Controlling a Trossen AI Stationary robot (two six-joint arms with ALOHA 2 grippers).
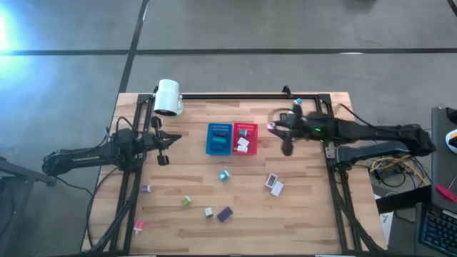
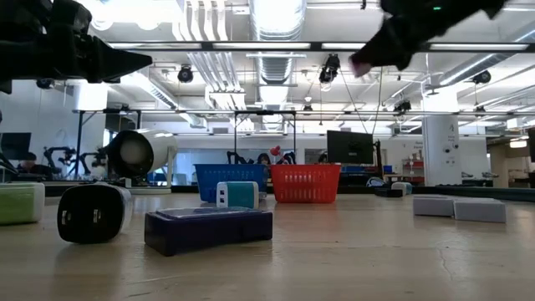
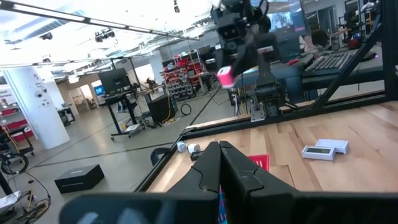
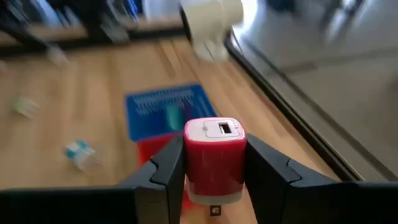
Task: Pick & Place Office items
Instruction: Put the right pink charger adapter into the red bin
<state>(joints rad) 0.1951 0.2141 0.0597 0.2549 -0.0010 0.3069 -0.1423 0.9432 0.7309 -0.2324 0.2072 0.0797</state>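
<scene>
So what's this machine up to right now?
It is sorting small office items into two bins on a wooden table. The right hand holds a pink charger block in the air near the red bin, which stands beside the blue bin. The left hand waits shut and empty on the other side of the bins. Several small pieces lie scattered on the table.

lamp: table's back-left | blue bin touching red bin: centre

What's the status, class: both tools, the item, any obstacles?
Right tool shut on pink charger block, raised beside red bin. Left tool shut, empty, waiting left of blue bin. Nothing blocking the bins.
</scene>
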